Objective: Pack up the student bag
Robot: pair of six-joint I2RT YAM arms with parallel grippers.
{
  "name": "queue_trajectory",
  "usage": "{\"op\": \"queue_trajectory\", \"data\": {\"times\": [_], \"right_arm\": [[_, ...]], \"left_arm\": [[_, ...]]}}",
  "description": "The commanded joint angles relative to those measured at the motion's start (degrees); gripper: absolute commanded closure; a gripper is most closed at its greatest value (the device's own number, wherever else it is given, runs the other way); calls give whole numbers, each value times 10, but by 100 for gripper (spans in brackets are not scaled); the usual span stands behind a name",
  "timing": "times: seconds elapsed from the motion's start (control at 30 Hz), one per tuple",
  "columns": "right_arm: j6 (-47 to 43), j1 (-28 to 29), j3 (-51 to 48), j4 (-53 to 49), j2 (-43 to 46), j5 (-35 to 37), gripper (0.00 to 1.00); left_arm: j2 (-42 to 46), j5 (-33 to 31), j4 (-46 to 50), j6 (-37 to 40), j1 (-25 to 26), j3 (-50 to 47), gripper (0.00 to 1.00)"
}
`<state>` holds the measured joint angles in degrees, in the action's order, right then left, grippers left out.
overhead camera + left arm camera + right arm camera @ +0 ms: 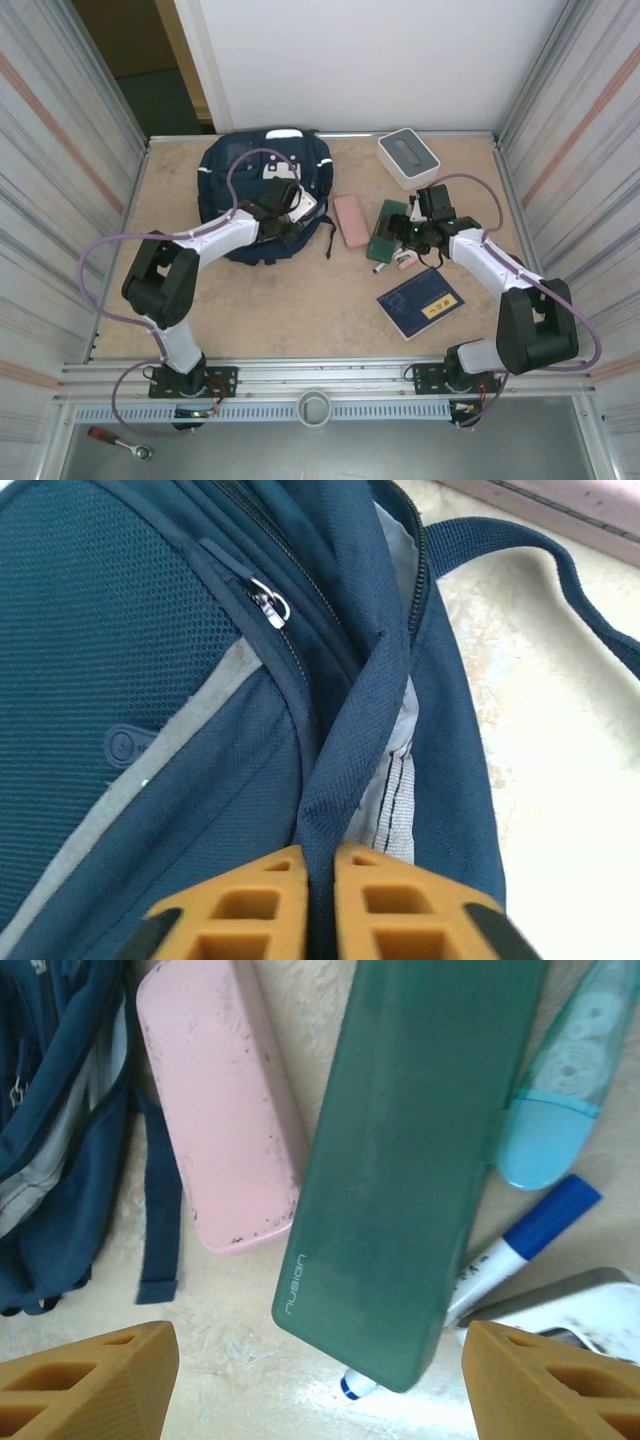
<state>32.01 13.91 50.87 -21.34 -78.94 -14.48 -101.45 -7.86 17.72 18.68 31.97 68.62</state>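
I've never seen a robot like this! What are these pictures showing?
Two robot arms stand at the near edge of a table. One picture looks down from above; the other two come from a camera on each wrist, so the orange blocks are fingers. The left gripper pinches an edge of the blue bag. The right gripper is open above a green case. Nearby lie a pink case, a marker, a booklet and a white box.
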Motion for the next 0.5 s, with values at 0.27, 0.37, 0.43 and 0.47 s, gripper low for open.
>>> {"op": "queue_trajectory", "data": {"times": [0.27,0.37,0.43,0.47], "right_arm": [[36,-75,-51,-115,85,77,22],[61,-71,-84,-111,90,90,21],[78,-58,-107,-107,91,96,21],[85,-45,-117,-106,92,107,21]], "left_arm": [[65,-136,-105,41,59,-89,69],[93,-104,-93,-2,71,-107,52],[126,-72,-90,-35,75,-121,46],[146,-51,-90,-55,76,-128,44]]}}
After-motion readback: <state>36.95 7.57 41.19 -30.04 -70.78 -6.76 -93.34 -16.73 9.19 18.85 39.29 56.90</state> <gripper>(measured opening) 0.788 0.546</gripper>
